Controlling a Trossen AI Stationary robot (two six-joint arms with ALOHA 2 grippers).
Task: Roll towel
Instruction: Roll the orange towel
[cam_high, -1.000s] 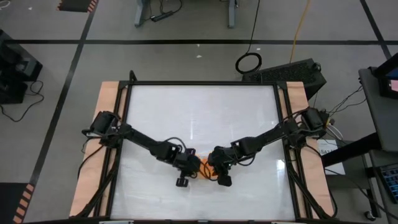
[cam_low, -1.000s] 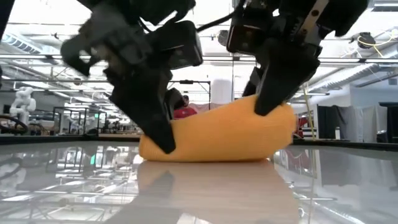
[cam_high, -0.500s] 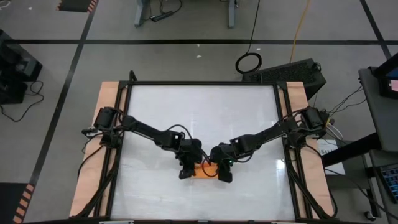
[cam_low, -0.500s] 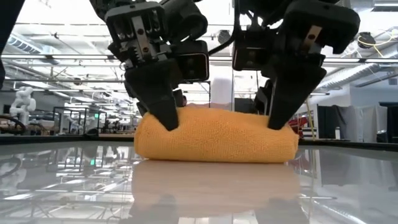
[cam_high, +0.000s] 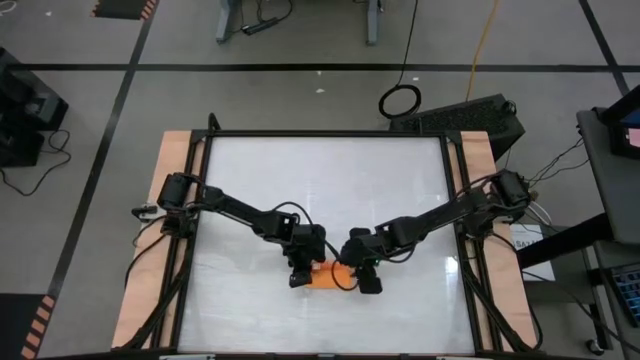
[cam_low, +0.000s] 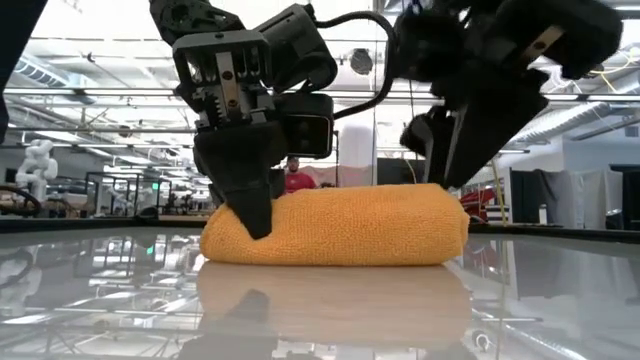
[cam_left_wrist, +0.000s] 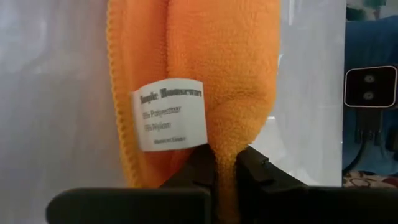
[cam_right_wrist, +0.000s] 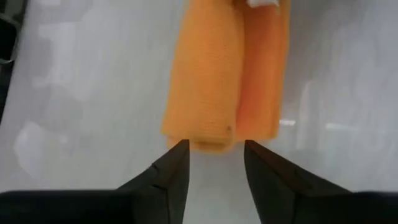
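Note:
The orange towel (cam_low: 335, 225) lies on the white table as a short thick roll, its long side flat on the surface; in the high view the towel (cam_high: 327, 277) sits between the two grippers, near the table's front middle. A white label (cam_left_wrist: 169, 114) shows on it. My left gripper (cam_low: 250, 212) is shut on the towel's left end. My right gripper (cam_right_wrist: 216, 155) stands open just above and off the towel's right end (cam_right_wrist: 219, 138), touching nothing; in the low view my right gripper (cam_low: 455, 150) hangs over that end. My left gripper pinches a raised fold of the towel (cam_left_wrist: 225, 155) between its two fingers (cam_left_wrist: 200, 168), at the roll's left end beside the label. The fingers come from above, pointing down and slanting. The towel rests on the table along its whole length.
The glossy white tabletop (cam_high: 320, 190) is bounded by a black frame (cam_high: 325, 134) with wooden boards (cam_high: 172, 200) at both sides. Free room lies on all sides of the towel. Beyond the far edge the low view shows a person (cam_low: 296, 178) in the room.
My right gripper has opened, let go of the towel's right end and risen a little. Both arms had come down first. The towel, which had only its right end raised, now lies level on the table as a roll.

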